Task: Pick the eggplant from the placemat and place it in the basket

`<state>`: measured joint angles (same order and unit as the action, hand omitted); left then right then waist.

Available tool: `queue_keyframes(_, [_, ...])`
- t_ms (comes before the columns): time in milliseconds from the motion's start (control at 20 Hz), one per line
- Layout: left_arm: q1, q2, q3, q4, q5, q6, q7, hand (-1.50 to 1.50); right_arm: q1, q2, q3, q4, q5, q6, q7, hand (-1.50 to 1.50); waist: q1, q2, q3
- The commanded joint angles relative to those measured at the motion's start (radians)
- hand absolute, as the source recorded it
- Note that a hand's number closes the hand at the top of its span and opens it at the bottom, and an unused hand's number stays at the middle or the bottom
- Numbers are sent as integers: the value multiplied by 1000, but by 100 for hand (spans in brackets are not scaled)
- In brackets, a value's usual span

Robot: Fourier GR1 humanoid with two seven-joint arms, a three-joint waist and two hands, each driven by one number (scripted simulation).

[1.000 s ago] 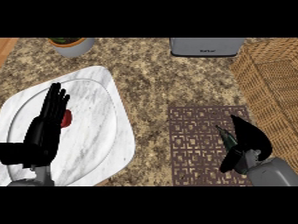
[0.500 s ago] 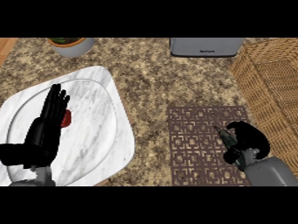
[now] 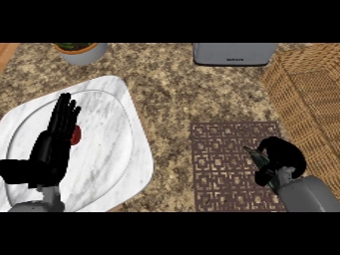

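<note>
Unreadable label on grey appliance (image 3: 235, 54)

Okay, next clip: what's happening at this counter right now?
The right hand is curled over the right edge of the brown placemat, apparently closed on the dark eggplant, mostly hidden. The wicker basket sits just to its right. The left hand rests open over the marble plate.

A white marbled plate (image 3: 121, 149) sits on the speckled granite counter (image 3: 172, 94), a small red object (image 3: 76, 134) lying on it. Far back stand a grey potted plant (image 3: 81, 51) and a grey metal appliance (image 3: 235, 54).
</note>
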<state>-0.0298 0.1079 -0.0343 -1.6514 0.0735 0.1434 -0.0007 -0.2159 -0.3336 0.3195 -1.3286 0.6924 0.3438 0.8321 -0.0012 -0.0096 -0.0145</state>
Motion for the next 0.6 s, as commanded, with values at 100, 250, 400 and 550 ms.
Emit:
queue_keyframes(100, [21,21,19,-29,20,-31,15,0,-136,102,-46,190,55,-79,20,150,21,13,15])
queue_keyframes(250, [9,-19,-38,-6,-6,-25,-20,0,-244,96,-232,258,90,-253,247,150,71,37,17])
queue_keyframes(400, [-17,-14,-41,-11,-7,-32,-21,0,-328,64,-339,306,116,-354,348,150,101,58,19])
queue_keyframes(550, [-41,-21,-56,-23,-3,-36,4,0,-404,48,-365,406,204,-447,400,150,136,64,19])
